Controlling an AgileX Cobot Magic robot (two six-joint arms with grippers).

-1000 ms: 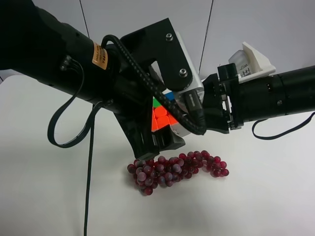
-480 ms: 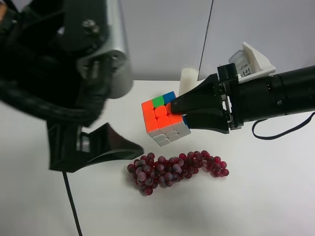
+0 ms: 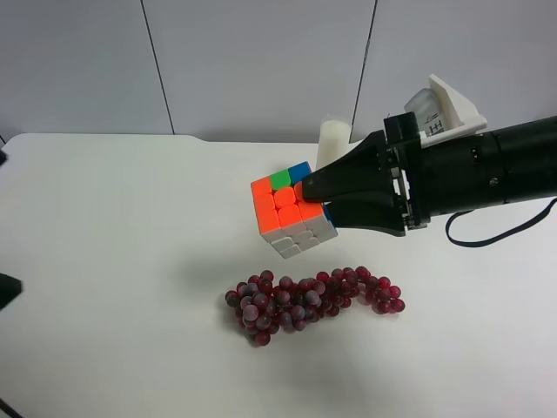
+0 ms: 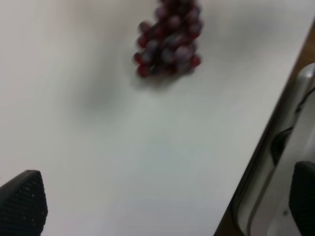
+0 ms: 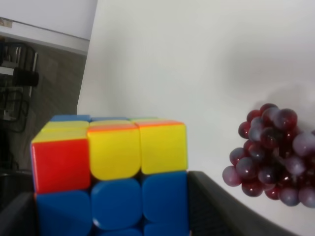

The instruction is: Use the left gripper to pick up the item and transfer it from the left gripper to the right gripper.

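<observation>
A Rubik's cube (image 3: 285, 215) with orange, green, blue and white faces hangs above the white table (image 3: 122, 218). My right gripper (image 3: 315, 199), on the arm at the exterior high view's right, is shut on it. In the right wrist view the cube (image 5: 113, 162) shows yellow, red and blue faces between the two black fingers (image 5: 216, 211). My left gripper (image 4: 162, 201) is open and empty, with both fingertips far apart over the table. In the exterior high view only a black sliver (image 3: 7, 292) of the left arm shows at the left edge.
A bunch of dark red grapes (image 3: 309, 300) lies on the table below the cube; it also shows in the right wrist view (image 5: 275, 157) and the left wrist view (image 4: 167, 42). A white cylinder (image 3: 333, 139) stands behind the right gripper. The table's edge (image 4: 268, 142) shows in the left wrist view.
The left arm has let go of the cube and pulled away to the left, almost out of the exterior view. The right gripper stays still, holding the cube.
</observation>
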